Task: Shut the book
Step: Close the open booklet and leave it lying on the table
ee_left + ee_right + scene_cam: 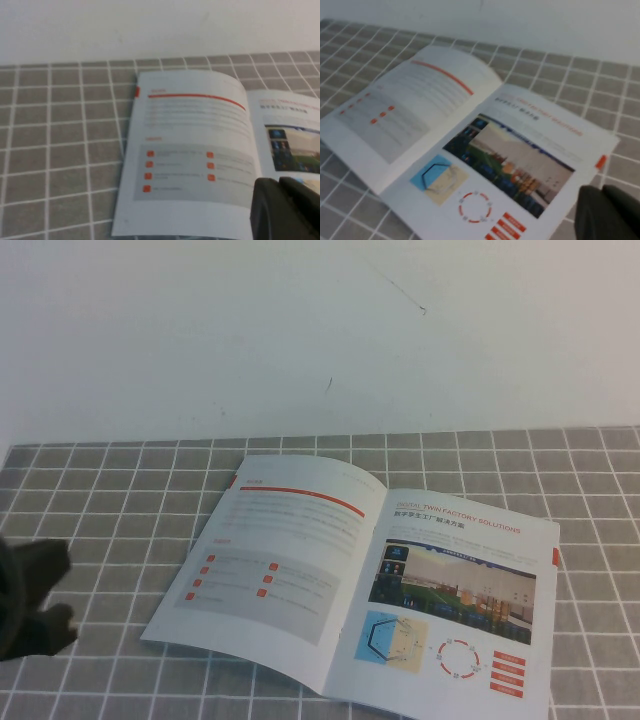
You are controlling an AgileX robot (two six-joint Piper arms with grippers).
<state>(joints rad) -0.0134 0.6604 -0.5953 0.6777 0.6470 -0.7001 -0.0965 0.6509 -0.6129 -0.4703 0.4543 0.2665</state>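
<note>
the book point(350, 580) lies open and face up on a grey cloth point(100, 490) with a white grid, which covers the table. it sits a little right of the middle in the high view, turned at a slant, with its spine running from the far side toward the near edge. the left page point(275, 560) carries a red line under a short heading, blocks of small text and two columns of orange squares. it bows up slightly near the spine, and its outer near corner lifts a little off the cloth. the right page point(460, 610) has an orange heading, a wide colour photo, a pale blue diagram, a red ring and a stack of orange labels. it lies flatter. a white wall point(300, 330) stands behind the table.

the left tool point(55, 592) shows as a dark shape at the left edge of the high view, over the cloth and well apart from the book's left page. i cannot tell whether it is open or closed. the right tool point(610, 212) appears only in its own wrist view, as a dark shape near the outer edge of the right page. its state cannot be told either.
</note>
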